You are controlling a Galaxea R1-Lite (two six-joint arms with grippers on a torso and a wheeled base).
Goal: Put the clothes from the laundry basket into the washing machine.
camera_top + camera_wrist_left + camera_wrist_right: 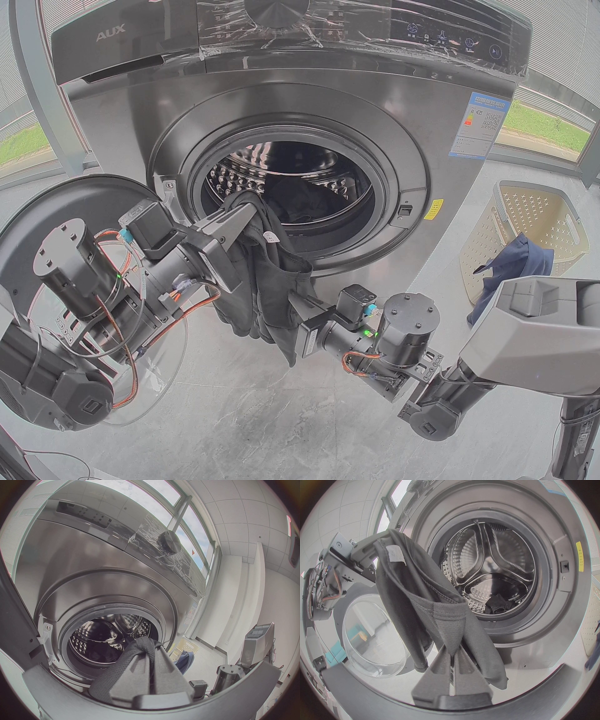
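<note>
**Stretched out at the opening!**

The washing machine [375,106] stood with its round door [81,206] swung wide to the robot's left. The laundry basket [544,219] sat on the floor to the right, a blue garment [519,262] draped over its rim. Out front the dark garment [269,287] hung with its long axis near upright (top at the lower lip of the drum [294,181], tail toward the floor). The left gripper [249,211] clenched its upper end and the right gripper [453,647] pinched a lower fold. A small dark piece [497,603] lay inside the drum.
</note>
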